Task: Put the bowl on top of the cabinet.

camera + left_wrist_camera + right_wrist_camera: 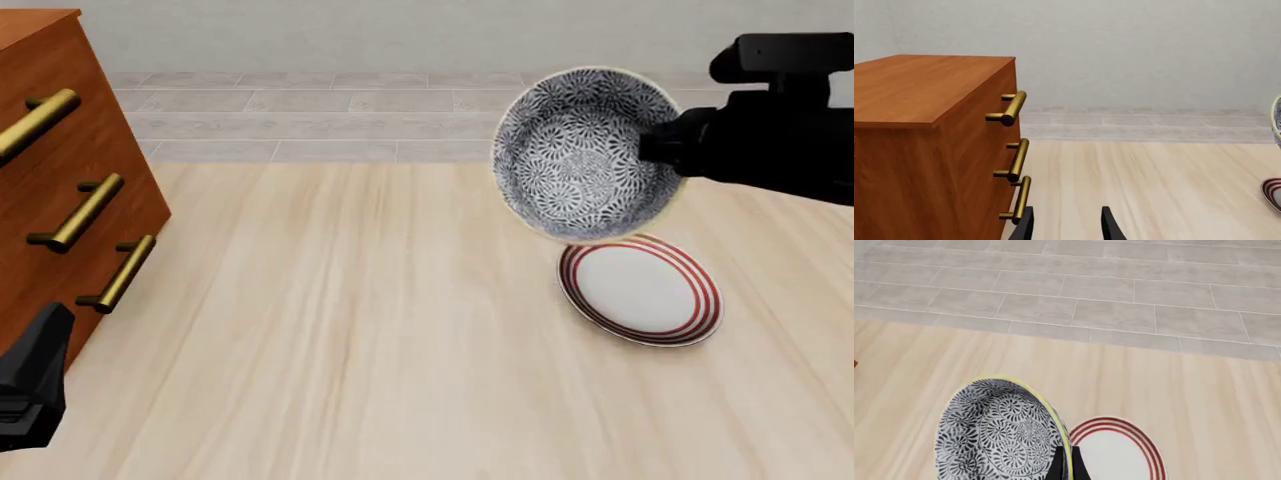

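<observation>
Bowl [583,152] tilted, rim clamped in right end effector [1064,465], above table [360,330]. Plate [641,291] on table directly below it. Cabinet [60,170] far left of it, just beside left end effector [1066,225].

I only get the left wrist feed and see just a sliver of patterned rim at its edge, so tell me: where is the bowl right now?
Observer: The bowl is off the table, tilted so its opening faces the front camera, above the red-ringed plate.
Operator: Is the right arm holding it?
Observer: Yes. In the right wrist view the right gripper is shut on the bowl's rim.
Operator: How far is it from the cabinet?
Observer: The cabinet stands at the table's left edge; the bowl hangs over the right side, with bare tabletop between them.
</observation>
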